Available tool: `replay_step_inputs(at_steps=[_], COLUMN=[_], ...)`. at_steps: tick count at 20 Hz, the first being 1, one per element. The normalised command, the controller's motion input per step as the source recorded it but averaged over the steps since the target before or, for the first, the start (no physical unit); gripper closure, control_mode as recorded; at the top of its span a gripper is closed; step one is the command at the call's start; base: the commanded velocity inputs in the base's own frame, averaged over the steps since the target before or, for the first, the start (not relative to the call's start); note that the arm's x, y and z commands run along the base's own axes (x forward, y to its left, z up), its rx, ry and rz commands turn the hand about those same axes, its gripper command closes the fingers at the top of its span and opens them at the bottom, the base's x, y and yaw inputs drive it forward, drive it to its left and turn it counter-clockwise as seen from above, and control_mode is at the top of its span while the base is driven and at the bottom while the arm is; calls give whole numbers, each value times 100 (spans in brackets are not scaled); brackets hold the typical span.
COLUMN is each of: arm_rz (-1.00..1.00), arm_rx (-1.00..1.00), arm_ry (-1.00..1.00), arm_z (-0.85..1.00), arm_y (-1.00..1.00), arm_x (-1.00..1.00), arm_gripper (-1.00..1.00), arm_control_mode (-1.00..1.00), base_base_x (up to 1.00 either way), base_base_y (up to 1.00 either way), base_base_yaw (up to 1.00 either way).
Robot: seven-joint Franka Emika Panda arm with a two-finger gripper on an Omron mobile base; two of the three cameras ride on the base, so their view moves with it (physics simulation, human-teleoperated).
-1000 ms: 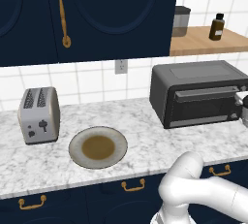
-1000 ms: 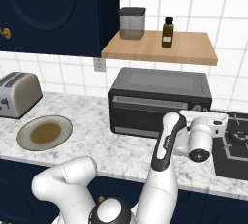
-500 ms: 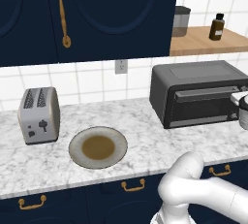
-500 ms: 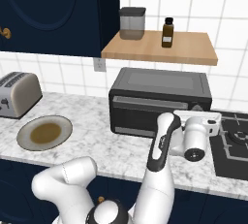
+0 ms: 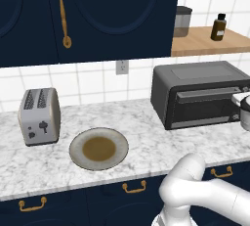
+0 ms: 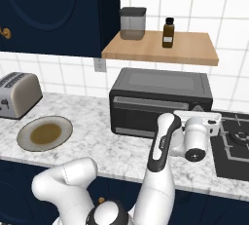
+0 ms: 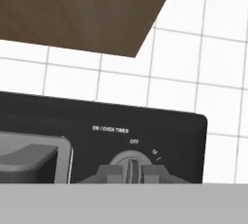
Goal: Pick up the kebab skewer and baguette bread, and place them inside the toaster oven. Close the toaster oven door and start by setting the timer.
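Gripper point(image 7: 130, 171) clamped on the timer knob point(image 7: 130, 162) of the toaster oven point(image 6: 160, 100), toaster oven door point(image 5: 204, 106) seen closed, plate point(image 5: 98, 148) placed near the toaster point(image 5: 39, 116).

Place: a home kitchen.
Signs: marble counter point(image 5: 146, 142), navy cabinets point(image 5: 97, 14) with brass handles, white tiled wall point(image 6: 228, 19), silver toaster point(image 5: 39, 116), toaster oven point(image 6: 160, 100).
Right edge: probably a hob point(image 6: 233, 143).

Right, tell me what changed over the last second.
The claw moved in to the toaster oven's right edge and shut on the timer knob. The oven door stayed closed; the plate and toaster did not move.
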Motion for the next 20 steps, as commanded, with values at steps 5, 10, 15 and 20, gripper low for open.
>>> replay_step_inputs(at_steps=[5, 10, 15, 20], arm_rz=[0, -3, -4, 0], arm_rx=[8, 12, 15, 7], arm_ry=[0, 0, -2, -15], arm_z=[-11, -20, -27, -26], arm_y=[0, 0, 0, 25], arm_x=[28, 31, 29, 17], arm_gripper=[100, 100, 100, 100], arm_control_mode=[-100, -100, -100, -100], base_base_x=[0, 0, 0, 0], base_base_y=[0, 0, 0, 0], base_base_yaw=[0, 0, 0, 0])
